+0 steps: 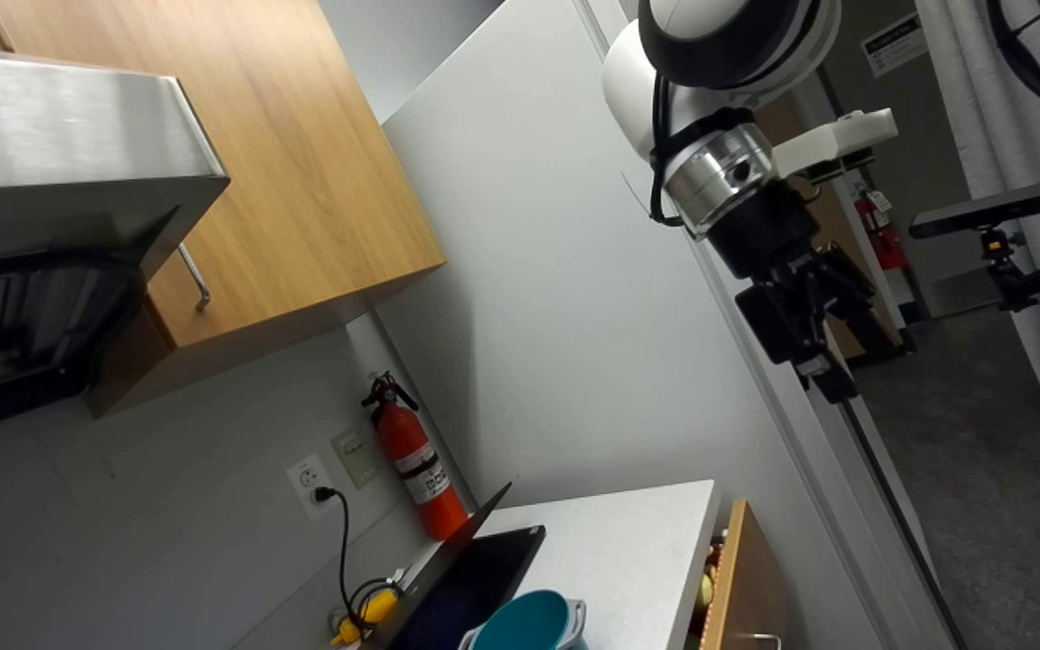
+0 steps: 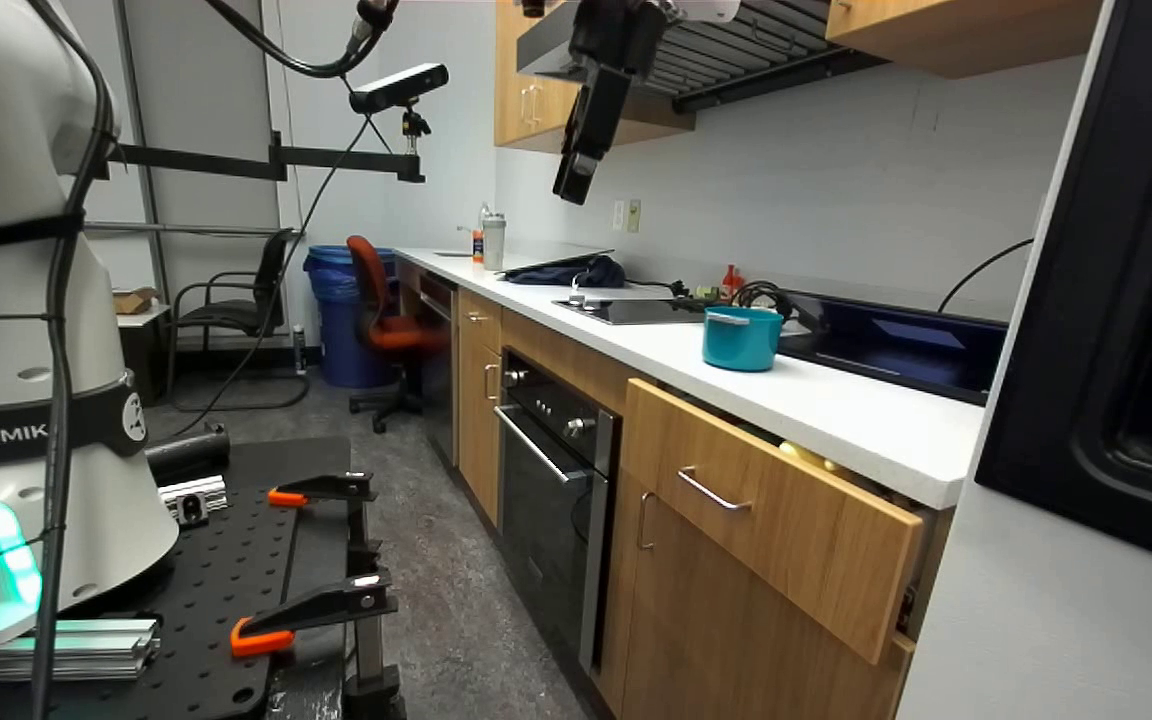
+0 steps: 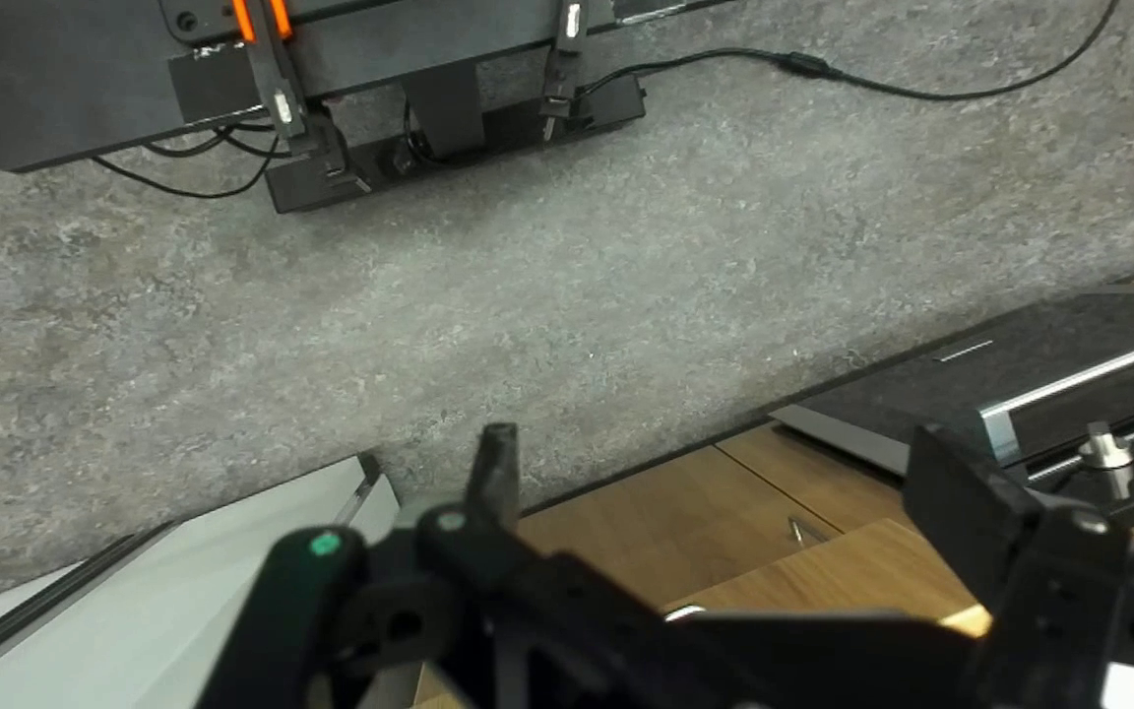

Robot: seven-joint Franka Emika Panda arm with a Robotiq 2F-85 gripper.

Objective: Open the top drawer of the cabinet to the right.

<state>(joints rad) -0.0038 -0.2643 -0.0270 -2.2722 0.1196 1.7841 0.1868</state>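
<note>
Low in the wrist view the gripper (image 3: 715, 455) has its fingers (image 3: 966, 517) spread wide, pinching nothing, though the top drawer (image 2: 771, 518), lower right in both exterior views, already pokes out of the cabinet (image 2: 726, 635) but still needs more pulling.

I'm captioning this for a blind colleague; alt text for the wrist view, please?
The open, empty gripper spans the lower foreground, partly hiding the wooden top drawer. Grey floor fills the middle, with an oven at right and a dark table at upper left.
</note>
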